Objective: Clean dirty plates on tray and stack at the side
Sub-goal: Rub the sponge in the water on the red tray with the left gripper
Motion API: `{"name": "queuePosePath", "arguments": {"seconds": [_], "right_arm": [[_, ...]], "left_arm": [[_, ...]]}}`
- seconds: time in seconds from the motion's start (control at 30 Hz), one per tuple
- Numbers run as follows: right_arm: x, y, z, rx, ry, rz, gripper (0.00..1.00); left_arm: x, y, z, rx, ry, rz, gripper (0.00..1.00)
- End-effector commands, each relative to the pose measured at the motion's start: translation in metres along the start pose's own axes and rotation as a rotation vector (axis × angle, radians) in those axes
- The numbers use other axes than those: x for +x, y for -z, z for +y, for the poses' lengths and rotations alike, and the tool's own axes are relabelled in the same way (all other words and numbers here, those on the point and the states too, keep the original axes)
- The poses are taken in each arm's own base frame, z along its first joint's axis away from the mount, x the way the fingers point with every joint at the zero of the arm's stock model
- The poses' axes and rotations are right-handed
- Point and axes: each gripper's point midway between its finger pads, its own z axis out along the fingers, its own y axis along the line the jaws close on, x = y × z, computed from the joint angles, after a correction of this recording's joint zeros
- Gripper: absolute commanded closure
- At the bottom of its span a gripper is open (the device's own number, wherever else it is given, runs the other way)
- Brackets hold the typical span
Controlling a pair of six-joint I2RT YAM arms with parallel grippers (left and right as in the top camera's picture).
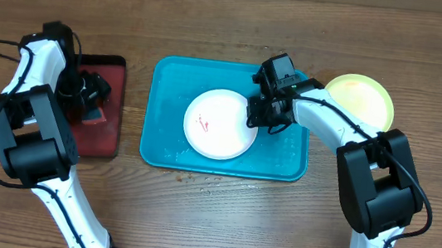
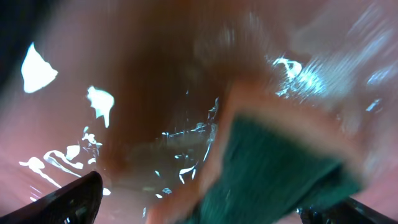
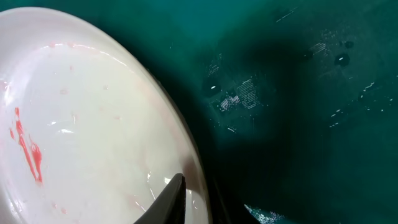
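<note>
At centre frame, on the teal tray [image 1: 160, 146], pinching the smeared white plate [image 1: 219, 124] by its right rim with the right gripper [image 1: 258, 118], likely steadying it for wiping, and, at left, hovering the left gripper [image 1: 95, 97] over a sponge [image 2: 267, 168], jaws open, not gripping it.

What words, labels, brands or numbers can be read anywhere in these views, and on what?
None can be read. The round white plastic plate bears only red smears, no writing; the large teal rectangular plastic tray and round yellow-green plastic plate show no markings. The left wrist view is too blurred to tell.
</note>
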Motion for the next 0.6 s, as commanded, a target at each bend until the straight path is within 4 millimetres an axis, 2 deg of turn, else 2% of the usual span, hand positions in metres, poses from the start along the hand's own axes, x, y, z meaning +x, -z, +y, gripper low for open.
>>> {"name": "queuePosePath", "arguments": {"seconds": [0.0, 0.07, 0.2, 0.27, 0.33, 0.4, 0.43, 0.47, 0.5, 0.57], "right_arm": [[0.009, -0.010, -0.006, 0.019, -0.011, 0.030, 0.83], [0.009, -0.010, -0.007, 0.019, -0.011, 0.030, 0.83], [0.009, -0.010, -0.007, 0.019, -0.010, 0.031, 0.83], [0.009, -0.010, -0.007, 0.019, -0.011, 0.031, 0.83], [0.010, -0.010, -0.007, 0.020, -0.011, 0.032, 0.83], [0.010, -0.010, -0.007, 0.019, -0.011, 0.032, 0.83], [0.010, -0.010, -0.007, 0.020, -0.011, 0.034, 0.83], [0.010, -0.010, -0.007, 0.020, -0.012, 0.034, 0.83], [0.010, -0.010, -0.007, 0.020, -0.011, 0.034, 0.83], [0.010, -0.010, -0.007, 0.020, -0.012, 0.034, 0.83]], "left_arm": [[0.020, -0.006, 0.001, 0.002, -0.006, 0.082, 0.00], [0.023, -0.006, 0.003, -0.005, -0.010, 0.094, 0.10], [0.023, -0.006, 0.003, -0.006, -0.027, 0.093, 0.43], [0.022, -0.006, 0.003, -0.006, -0.027, 0.087, 0.62], [0.020, -0.006, 0.002, -0.001, -0.027, 0.079, 0.89], [0.018, -0.006, 0.001, 0.002, -0.027, 0.073, 0.92], [0.017, -0.006, 0.000, 0.004, -0.027, 0.069, 0.90], [0.015, -0.007, 0.000, 0.006, -0.027, 0.059, 0.83], [0.013, -0.007, -0.001, 0.008, -0.027, 0.050, 0.66], [0.007, -0.007, -0.005, 0.022, -0.026, 0.026, 0.12]]}}
